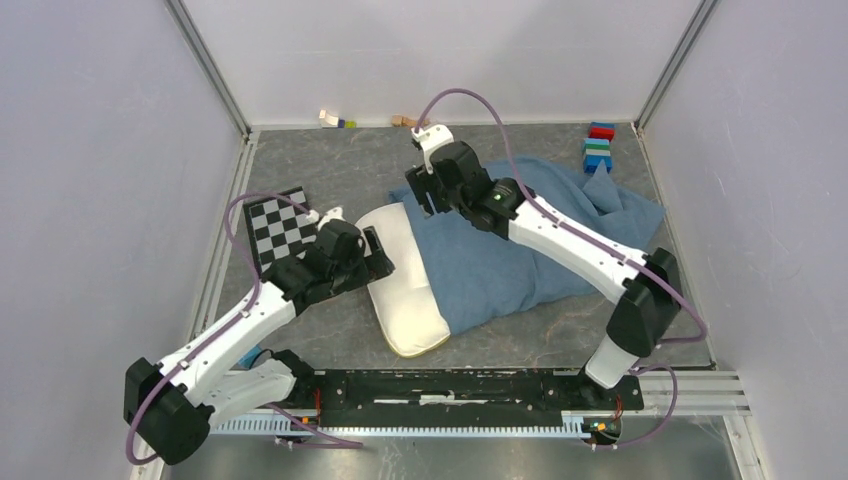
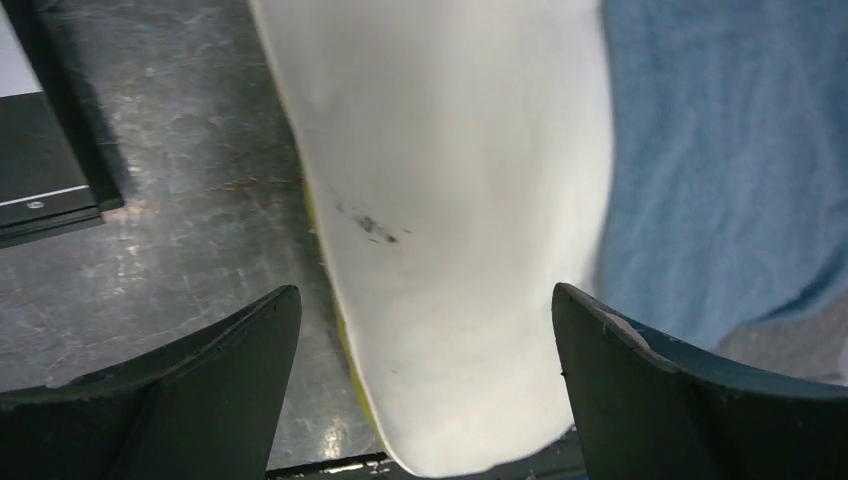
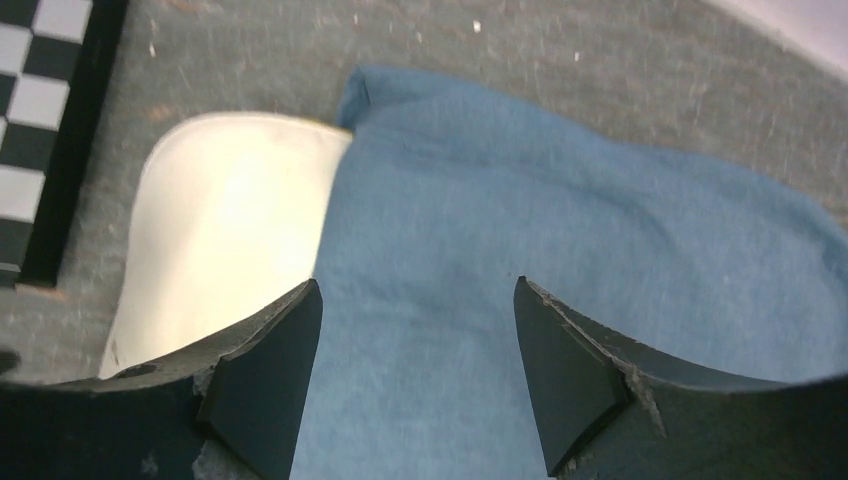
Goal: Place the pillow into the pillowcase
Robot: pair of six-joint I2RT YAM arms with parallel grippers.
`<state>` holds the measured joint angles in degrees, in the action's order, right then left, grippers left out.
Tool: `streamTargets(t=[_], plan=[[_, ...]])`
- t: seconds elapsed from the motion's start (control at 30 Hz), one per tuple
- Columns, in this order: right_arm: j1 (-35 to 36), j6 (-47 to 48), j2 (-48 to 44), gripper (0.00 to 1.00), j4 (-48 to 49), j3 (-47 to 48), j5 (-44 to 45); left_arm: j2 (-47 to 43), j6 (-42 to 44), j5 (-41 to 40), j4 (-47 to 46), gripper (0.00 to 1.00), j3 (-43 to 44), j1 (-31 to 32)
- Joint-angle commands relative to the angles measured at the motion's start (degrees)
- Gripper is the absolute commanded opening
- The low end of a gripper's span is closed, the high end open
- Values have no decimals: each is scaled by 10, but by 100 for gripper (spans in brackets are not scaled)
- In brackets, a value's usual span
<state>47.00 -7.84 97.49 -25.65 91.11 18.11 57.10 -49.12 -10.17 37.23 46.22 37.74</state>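
Insertion partly done: the pillow (image 1: 405, 290) lies on the worktop (image 1: 330, 335), partly sheathed in the pillowcase (image 1: 520, 240), one end bare. Both the left pincer (image 2: 422, 300) and the right pincer (image 3: 418, 290) gape, empty. Next, likely: grip the case's hem and draw it over.

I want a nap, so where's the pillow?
In the top view, the pillow lies in the middle, just right of the left gripper, its right side covered by the pillowcase.
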Motion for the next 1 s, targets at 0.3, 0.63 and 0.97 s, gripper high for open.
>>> streamTargets(t=[0.3,0.63,0.97], plan=[[54,-64,-5,76,74,-178,-40,16,-72,155,-299,98,-173,-111],[54,-77,21,54,73,-212,-1,103,-64,119,-308,71,-171,-112],[118,-69,11,0,-10,-51,5,116,-33,147,-325,2,-147,-103]])
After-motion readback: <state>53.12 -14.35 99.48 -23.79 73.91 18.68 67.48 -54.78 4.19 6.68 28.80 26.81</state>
